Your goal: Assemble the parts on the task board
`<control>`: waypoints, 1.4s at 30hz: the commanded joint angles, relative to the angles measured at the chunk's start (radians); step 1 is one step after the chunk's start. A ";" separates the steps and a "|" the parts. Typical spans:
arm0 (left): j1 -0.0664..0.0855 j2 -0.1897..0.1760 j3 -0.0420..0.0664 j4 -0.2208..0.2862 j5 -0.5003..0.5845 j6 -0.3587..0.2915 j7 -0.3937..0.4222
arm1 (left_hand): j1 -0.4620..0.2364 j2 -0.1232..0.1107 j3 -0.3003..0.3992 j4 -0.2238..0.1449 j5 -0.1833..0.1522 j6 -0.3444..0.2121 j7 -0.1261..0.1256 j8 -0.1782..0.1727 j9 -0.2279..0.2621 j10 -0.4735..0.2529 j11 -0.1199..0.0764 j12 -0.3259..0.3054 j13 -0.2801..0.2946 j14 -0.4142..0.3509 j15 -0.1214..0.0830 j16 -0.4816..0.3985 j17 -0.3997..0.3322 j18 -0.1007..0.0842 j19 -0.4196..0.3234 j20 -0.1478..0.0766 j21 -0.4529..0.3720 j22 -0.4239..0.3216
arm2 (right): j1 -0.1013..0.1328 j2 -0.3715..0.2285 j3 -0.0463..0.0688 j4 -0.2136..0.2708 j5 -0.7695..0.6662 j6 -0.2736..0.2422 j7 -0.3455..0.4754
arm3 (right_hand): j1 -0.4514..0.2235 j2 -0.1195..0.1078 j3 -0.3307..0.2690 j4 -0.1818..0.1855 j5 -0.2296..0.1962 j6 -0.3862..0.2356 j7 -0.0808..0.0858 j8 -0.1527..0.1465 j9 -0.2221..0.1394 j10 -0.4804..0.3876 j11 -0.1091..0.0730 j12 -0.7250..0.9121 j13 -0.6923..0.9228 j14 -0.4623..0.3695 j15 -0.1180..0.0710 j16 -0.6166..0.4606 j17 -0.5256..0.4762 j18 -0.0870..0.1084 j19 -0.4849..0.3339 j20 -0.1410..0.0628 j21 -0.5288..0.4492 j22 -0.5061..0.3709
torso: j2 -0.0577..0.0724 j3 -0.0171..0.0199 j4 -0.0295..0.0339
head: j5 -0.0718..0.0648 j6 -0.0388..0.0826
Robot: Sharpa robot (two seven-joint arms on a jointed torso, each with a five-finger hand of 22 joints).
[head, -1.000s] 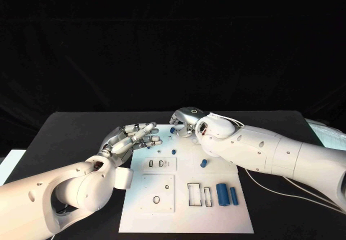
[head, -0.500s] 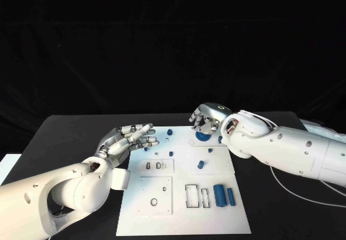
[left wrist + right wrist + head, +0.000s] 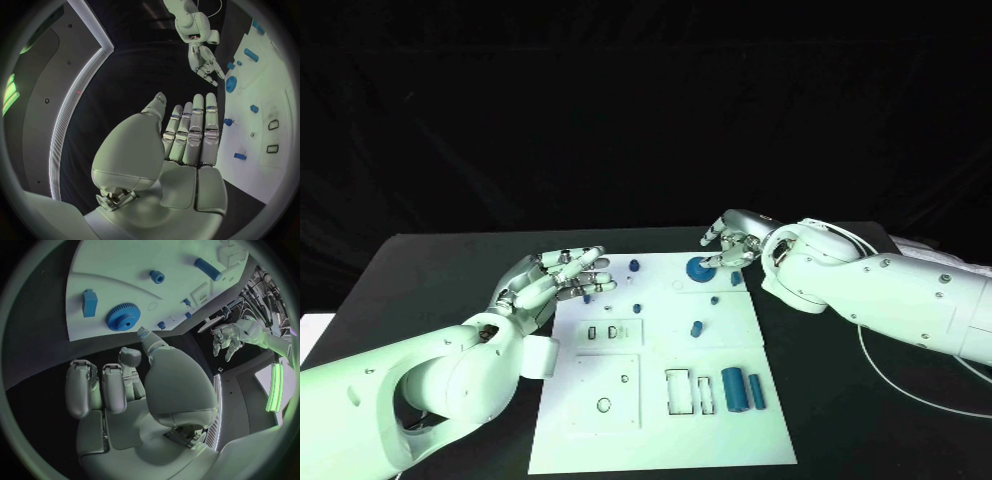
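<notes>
The white task board (image 3: 653, 440) lies in the middle of the table. A blue gear (image 3: 701, 268) rests flat near its far edge, seen large in the right wrist view (image 3: 122, 316). My right hand (image 3: 733, 244) hovers just right of the gear, fingers drooping and holding nothing; one fingertip (image 3: 143, 333) is close to the gear's rim. My left hand (image 3: 560, 279) floats over the board's far left corner, palm facing sideways, fingers straight, nothing in it. Two blue cylinders (image 3: 736, 387) stand side by side at the near right beside two rectangular slots (image 3: 681, 390).
Small blue pieces dot the far half of the board: one peg (image 3: 633, 265), another (image 3: 695, 326), a block (image 3: 90, 302) beside the gear. Black table (image 3: 430, 270) surrounds the board. A white cable (image 3: 906, 385) trails at the right.
My right hand has moved from the middle of the board's far edge to its far right and risen, uncovering the blue gear. The left hand has stayed put.
</notes>
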 commanded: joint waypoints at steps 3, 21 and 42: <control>0.001 0.003 0.001 -0.001 0.003 0.022 0.004 | 0.005 0.005 0.000 -0.005 0.006 0.003 0.000 -0.005 -0.002 0.008 -0.001 -0.005 0.001 0.005 -0.001 -0.007 0.001 0.011 0.005 0.002 -0.005 -0.001 | -0.002 0.016 0.000 -0.009 -0.014 0.090 -0.047 | 0.012 0.009 -0.024 0.003 -0.003 -0.001 0.007 -0.001 0.001 0.052 0.003 0.205 0.201 0.067 0.010 0.027 0.049 -0.011 0.016 0.002 0.015 0.025 | 0.001 -0.0011 -0.0001 | 0.000 -0.004; 0.001 0.003 0.001 -0.002 0.003 0.024 0.003 | 0.006 0.005 0.000 -0.006 0.006 0.004 0.000 -0.005 -0.002 0.009 -0.001 -0.005 0.001 0.005 -0.001 -0.008 0.001 0.011 0.006 0.002 -0.006 -0.001 | -0.011 0.046 -0.001 -0.042 -0.046 0.117 -0.062 | 0.035 0.029 -0.033 -0.010 -0.005 0.024 0.007 0.007 0.002 0.106 0.005 0.370 0.361 0.070 0.012 0.042 0.071 -0.021 0.046 0.005 0.034 0.075 | 0.001 -0.0018 0.0006 | 0.000 -0.007; 0.001 0.004 0.001 -0.003 0.003 0.028 0.001 | 0.006 0.005 0.000 -0.006 0.006 0.004 0.000 -0.005 -0.002 0.009 -0.001 -0.005 0.001 0.005 -0.001 -0.008 0.001 0.011 0.006 0.002 -0.006 -0.001 | -0.031 0.070 -0.001 -0.063 -0.110 0.124 -0.047 | 0.054 0.043 -0.012 -0.035 -0.023 0.067 0.001 0.022 0.006 0.122 0.000 0.407 0.398 0.070 0.009 0.045 0.075 -0.024 0.055 0.004 0.040 0.090 | 0.001 -0.0013 0.0013 | 0.000 -0.013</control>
